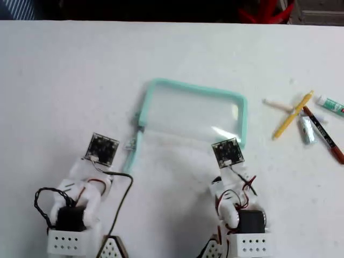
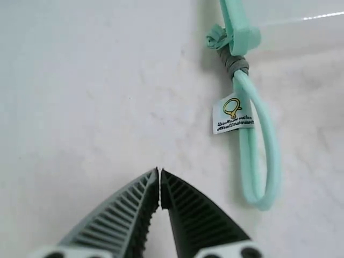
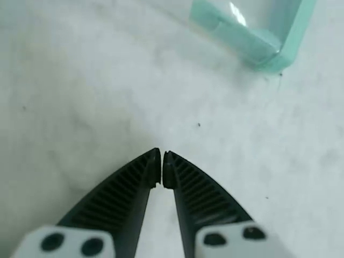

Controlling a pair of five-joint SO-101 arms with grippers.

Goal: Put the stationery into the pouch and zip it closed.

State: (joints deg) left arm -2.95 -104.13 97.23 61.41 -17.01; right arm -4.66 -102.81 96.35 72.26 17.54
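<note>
A clear pouch [image 1: 193, 112] with a mint-green rim lies flat mid-table, its green loop strap [image 2: 257, 156] and white tag [image 2: 232, 114] trailing from its near left corner. The stationery lies at the right: a yellow pen [image 1: 292, 115], a brown marker [image 1: 323, 134], a white stick [image 1: 278, 105], a green-and-white tube [image 1: 330, 105] and a small silvery item [image 1: 307, 130]. My left gripper [image 2: 159, 174] is shut and empty over bare table just left of the strap. My right gripper [image 3: 162, 159] is shut and empty, short of the pouch's near right corner [image 3: 266, 51].
The white table [image 1: 64, 80] has free room on its left side and behind the pouch. Dark floor and a red object [image 1: 266, 12] lie beyond the far edge. Both arm bases [image 1: 67, 236] stand at the near edge.
</note>
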